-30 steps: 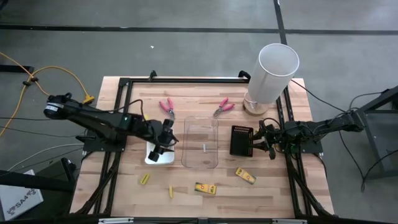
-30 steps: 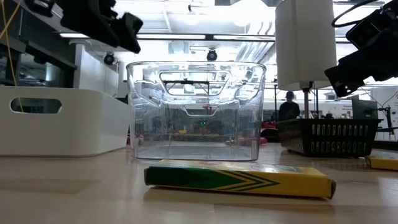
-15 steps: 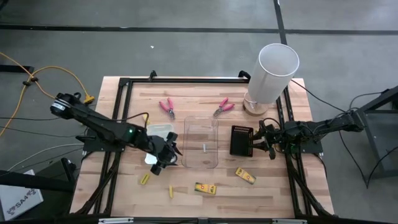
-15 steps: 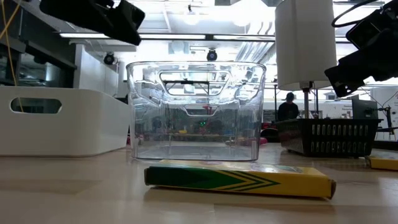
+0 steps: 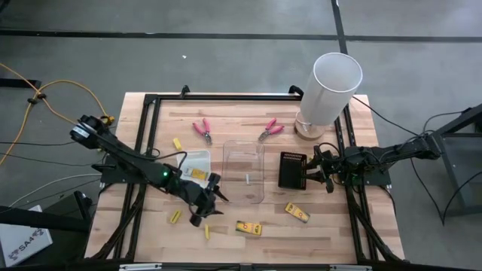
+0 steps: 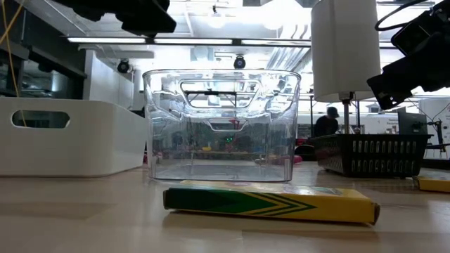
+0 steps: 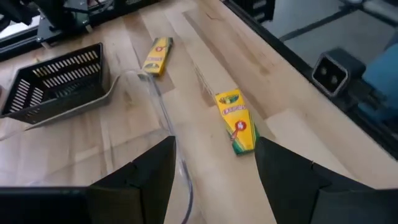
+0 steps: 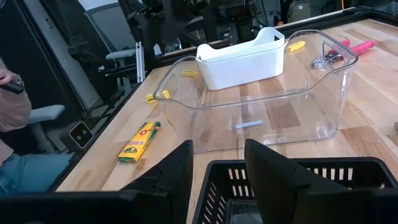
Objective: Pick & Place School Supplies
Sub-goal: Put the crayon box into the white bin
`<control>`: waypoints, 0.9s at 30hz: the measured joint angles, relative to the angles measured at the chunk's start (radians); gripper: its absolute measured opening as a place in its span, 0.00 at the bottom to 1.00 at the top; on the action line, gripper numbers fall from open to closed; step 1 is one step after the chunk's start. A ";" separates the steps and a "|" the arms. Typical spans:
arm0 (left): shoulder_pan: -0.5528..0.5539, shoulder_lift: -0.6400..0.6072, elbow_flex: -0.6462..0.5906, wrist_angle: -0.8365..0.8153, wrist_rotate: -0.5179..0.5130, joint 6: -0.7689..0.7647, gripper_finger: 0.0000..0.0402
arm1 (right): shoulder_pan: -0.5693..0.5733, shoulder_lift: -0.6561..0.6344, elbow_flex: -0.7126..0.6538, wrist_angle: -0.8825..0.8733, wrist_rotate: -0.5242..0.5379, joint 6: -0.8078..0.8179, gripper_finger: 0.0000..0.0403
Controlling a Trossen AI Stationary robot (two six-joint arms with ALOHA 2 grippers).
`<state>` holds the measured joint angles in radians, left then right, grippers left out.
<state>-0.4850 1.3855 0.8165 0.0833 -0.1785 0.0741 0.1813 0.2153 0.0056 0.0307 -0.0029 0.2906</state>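
left wrist view: left tool [image 7: 214,180] was part open, empty, above flat yellow-green crayon box [image 7: 236,119] on wooden tabletop [image 7: 205,50], prob. lining up a pick. right tool [image 8: 217,168] open, waiting over black mesh basket [image 8: 292,180].

Yellow crayon boxes [image 5: 249,226] flat on the table's near side, pink-handled pliers [image 5: 202,130] far side.
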 joint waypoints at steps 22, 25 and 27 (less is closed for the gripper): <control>0.019 0.001 0.000 0.081 -0.108 -0.154 0.53 | 0.000 0.000 0.000 0.000 0.000 0.000 0.34; 0.019 0.004 0.000 0.096 -0.114 -0.159 0.53 | 0.000 0.000 0.000 0.000 0.000 0.000 0.34; 0.018 0.022 0.000 0.123 -0.114 -0.181 0.53 | 0.000 0.000 0.000 0.000 0.000 0.000 0.34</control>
<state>-0.4673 1.4076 0.8162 0.2064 -0.2928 -0.1065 0.1813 0.2151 0.0057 0.0310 -0.0029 0.2907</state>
